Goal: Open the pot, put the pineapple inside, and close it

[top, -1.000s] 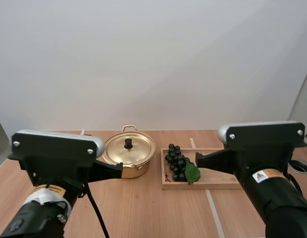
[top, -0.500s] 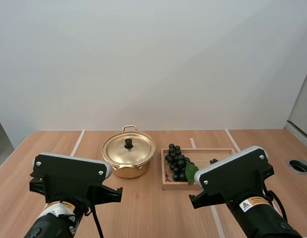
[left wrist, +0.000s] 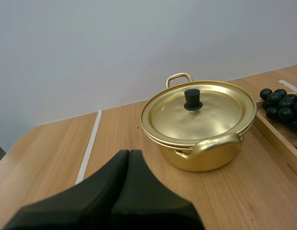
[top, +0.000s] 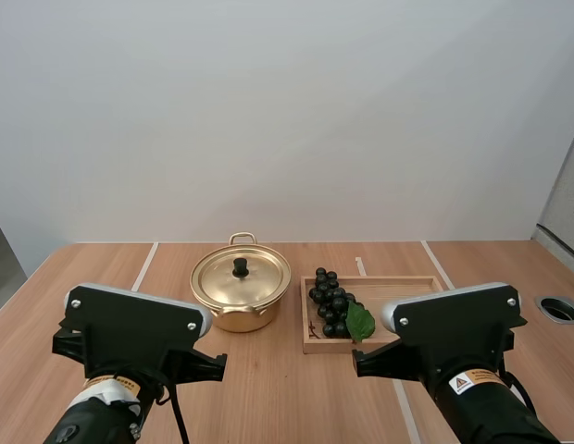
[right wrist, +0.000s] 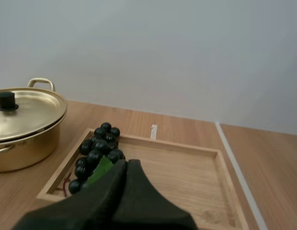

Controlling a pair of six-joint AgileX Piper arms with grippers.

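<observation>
Ahead of my left gripper (left wrist: 129, 153), at about 1 o'clock across bare table (top: 268, 388), sits the pot (top: 241, 294), lid on, its black knob (top: 240, 267) upright at the centre with open room above. That arm looks nearer, so I judge the lid is its job. I see no pineapple, only grapes (top: 331, 303) in the near-left end of the tray (top: 407, 287), just beside the pot at its 3 o'clock and at 11 o'clock from my right gripper (right wrist: 127, 164). Both grippers are pressed together on nothing.
</observation>
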